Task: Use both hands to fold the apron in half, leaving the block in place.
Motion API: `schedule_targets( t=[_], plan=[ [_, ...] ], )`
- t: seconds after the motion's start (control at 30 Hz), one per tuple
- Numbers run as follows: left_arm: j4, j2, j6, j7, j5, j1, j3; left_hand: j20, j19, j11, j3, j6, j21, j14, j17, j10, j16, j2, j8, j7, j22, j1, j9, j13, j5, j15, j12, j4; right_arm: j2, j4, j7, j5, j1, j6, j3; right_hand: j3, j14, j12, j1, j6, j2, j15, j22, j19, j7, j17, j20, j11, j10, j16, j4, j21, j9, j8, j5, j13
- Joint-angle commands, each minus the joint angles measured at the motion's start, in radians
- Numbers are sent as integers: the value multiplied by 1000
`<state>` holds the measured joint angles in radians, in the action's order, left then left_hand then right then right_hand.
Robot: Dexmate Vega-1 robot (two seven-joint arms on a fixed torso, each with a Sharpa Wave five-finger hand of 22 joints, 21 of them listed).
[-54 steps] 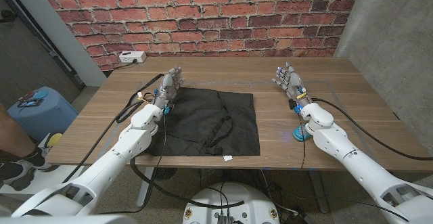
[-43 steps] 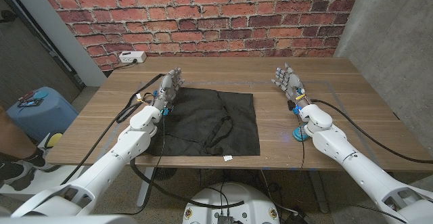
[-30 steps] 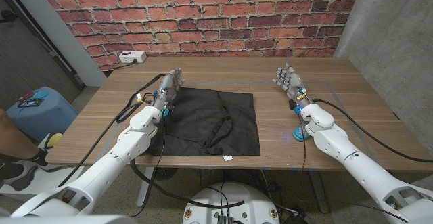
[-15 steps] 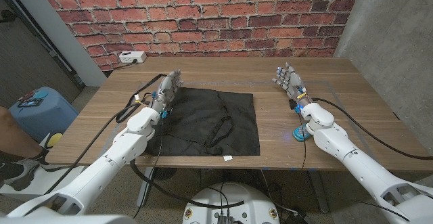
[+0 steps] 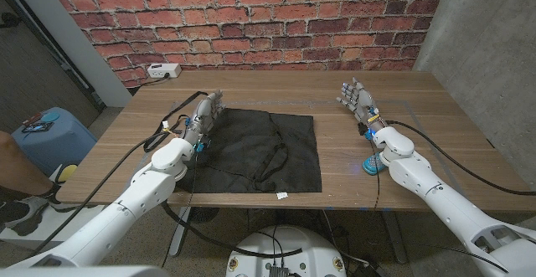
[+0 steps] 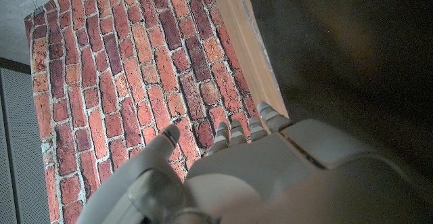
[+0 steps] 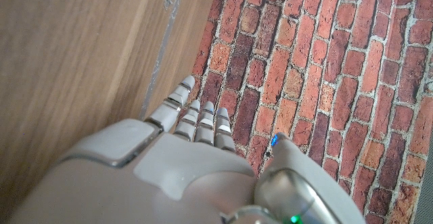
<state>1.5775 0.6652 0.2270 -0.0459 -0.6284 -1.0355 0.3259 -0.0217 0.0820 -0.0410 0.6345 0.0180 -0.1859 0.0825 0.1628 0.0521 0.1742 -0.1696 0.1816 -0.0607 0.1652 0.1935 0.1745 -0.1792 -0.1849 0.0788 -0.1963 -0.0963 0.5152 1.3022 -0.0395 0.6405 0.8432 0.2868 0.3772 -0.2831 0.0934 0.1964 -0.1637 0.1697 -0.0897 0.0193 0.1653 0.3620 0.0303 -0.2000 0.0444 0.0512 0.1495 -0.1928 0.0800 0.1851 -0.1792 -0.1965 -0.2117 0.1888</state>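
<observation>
A black apron [image 5: 260, 147] lies spread on the wooden table [image 5: 335, 89], its straps loose across the middle. My left hand [image 5: 205, 112] hovers at the apron's far left corner, fingers extended and holding nothing. From the left wrist camera, the left hand [image 6: 270, 173] reaches over the dark apron [image 6: 345, 48] toward the table's far edge. My right hand [image 5: 356, 101] stands open above bare wood to the right of the apron; the right wrist camera catches that same right hand [image 7: 183, 156] with straight fingers. A small blue block [image 5: 370, 166] sits beside my right forearm, partly hidden by it.
A white tag [image 5: 282, 195] lies at the apron's near edge. A white power strip [image 5: 163, 70] sits at the far left corner by the brick wall [image 5: 251, 17]. A blue stool [image 5: 46, 130] and a person's leg [image 5: 10, 156] are left of the table.
My left forearm has swung out to the left and the left hand has shifted slightly toward the apron's corner. The right arm, apron and block have not moved.
</observation>
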Motion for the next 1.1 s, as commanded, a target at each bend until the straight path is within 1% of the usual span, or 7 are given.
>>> schedule_targets(
  t=[0.03, 0.23, 0.27, 0.43, 0.57, 0.87, 1.1],
  plan=[
    [95, 93, -34, 6, 15, -68, -34, -5, -5, -6, 2, 5, 0, 11, 3, 11, -2, 0, 0, -4, 5, 18, 2, -4, 1, 6, -1, 9, 7, 8, -5, -6, 2, -3, 8, -3, 6, 2, -11, 10, -1, 0, 4, 7, -2, 1, 12, -1, 8, -5, -7, 4, -5, 0, -8, 4],
    [127, 142, -40, 14, 26, -91, -60, -5, -7, -5, 5, 7, 0, 13, 3, 12, -2, -1, -1, -4, 5, 23, 2, -4, 2, 8, -1, 14, 0, -2, -6, -9, -11, -8, 13, -4, 7, 2, -13, 9, -1, -1, 4, 7, -1, 1, 11, -2, 9, -5, -9, 4, -5, 1, -8, 4],
    [136, 159, -44, 22, 29, -96, -65, -6, -7, -5, 5, 8, 0, 14, 3, 12, -2, -2, -1, -4, 5, 24, 2, -4, 2, 8, -1, 15, -2, -8, -8, -9, -17, -8, 15, -4, 7, 2, -13, 10, -1, -1, 4, 7, -2, 2, 12, -2, 8, -5, -9, 4, -5, 1, -8, 4],
    [158, 186, -53, 24, 35, -112, -80, -5, -8, -6, 7, 8, 0, 15, 3, 13, -2, -2, 0, -5, 5, 28, 2, -4, 3, 8, -1, 20, -6, -20, -13, -9, -26, -9, 17, -5, 7, 2, -15, 10, -1, 0, 4, 7, -2, 2, 11, -3, 9, -5, -11, 4, -5, 1, -8, 4],
    [186, 209, -61, 11, 48, -138, -95, -5, -9, -4, 8, 8, 0, 15, 3, 13, -2, -2, 0, -4, 5, 30, 2, -4, 4, 8, -1, 22, -11, -37, -21, -9, -37, -7, 19, -6, 7, 2, -16, 10, -1, 0, 4, 7, -1, 2, 12, -2, 9, -5, -12, 4, -5, 1, -8, 4],
    [261, 260, -80, -45, 107, -213, -129, -6, -9, -2, 11, 9, -1, 15, 3, 13, -1, -3, 0, -3, 5, 36, 3, -4, 5, 7, -1, 28, -15, -62, -39, -9, -50, -4, 24, -7, 7, 2, -18, 10, -2, 0, 4, 8, -2, 3, 12, -3, 10, -4, -15, 5, -6, 1, -7, 4],
    [330, 293, -96, -97, 156, -292, -170, -6, -10, 1, 14, 11, -1, 16, 3, 15, -1, -5, 0, -2, 5, 40, 3, -4, 6, 5, 0, 33, -12, -76, -54, -9, -55, 0, 25, -8, 7, 2, -20, 11, -2, 0, 4, 8, -2, 3, 12, -1, 10, -5, -17, 5, -6, 1, -7, 4]
  ],
)
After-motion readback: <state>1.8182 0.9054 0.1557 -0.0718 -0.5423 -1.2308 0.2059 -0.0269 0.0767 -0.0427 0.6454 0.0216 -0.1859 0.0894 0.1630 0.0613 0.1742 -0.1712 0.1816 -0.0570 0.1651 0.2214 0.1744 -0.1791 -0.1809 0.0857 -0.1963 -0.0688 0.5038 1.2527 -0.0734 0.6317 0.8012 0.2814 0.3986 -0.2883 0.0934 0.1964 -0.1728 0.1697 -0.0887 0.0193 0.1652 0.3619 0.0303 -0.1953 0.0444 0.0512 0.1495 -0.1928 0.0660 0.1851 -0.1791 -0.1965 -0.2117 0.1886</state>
